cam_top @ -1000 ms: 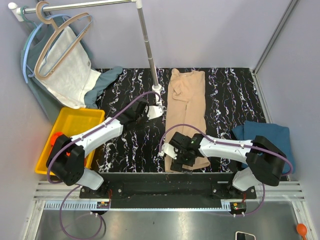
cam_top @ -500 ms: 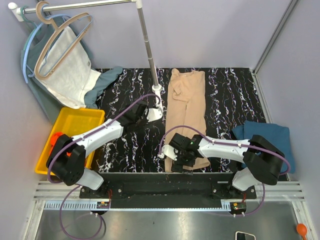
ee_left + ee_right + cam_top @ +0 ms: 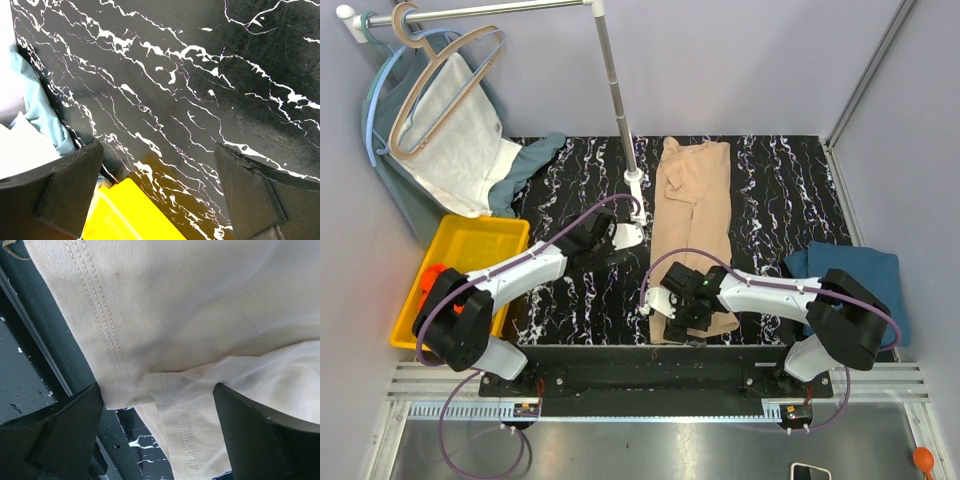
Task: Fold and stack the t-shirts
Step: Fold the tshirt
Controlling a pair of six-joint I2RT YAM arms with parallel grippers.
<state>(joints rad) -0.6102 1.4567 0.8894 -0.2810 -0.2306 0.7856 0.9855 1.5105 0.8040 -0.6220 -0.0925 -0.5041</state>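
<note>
Shows right hand (image 3: 159, 432), spread wide and empty, poised over the near hem of the beige t-shirt (image 3: 692, 200) laid lengthwise on the worktop (image 3: 770, 200), left hand (image 3: 160, 195), likewise wide and empty, drawn nearer, suggesting a fold about to begin.

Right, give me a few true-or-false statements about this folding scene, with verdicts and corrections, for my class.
1. The beige t-shirt lies stretched out on the table. True.
2. The right gripper is shut on its hem. False: the jaws stand open at the hem.
3. The left gripper is open over bare table. True.
4. The teal t-shirt sits in the yellow bin. False: it lies at the table's right edge.
</note>
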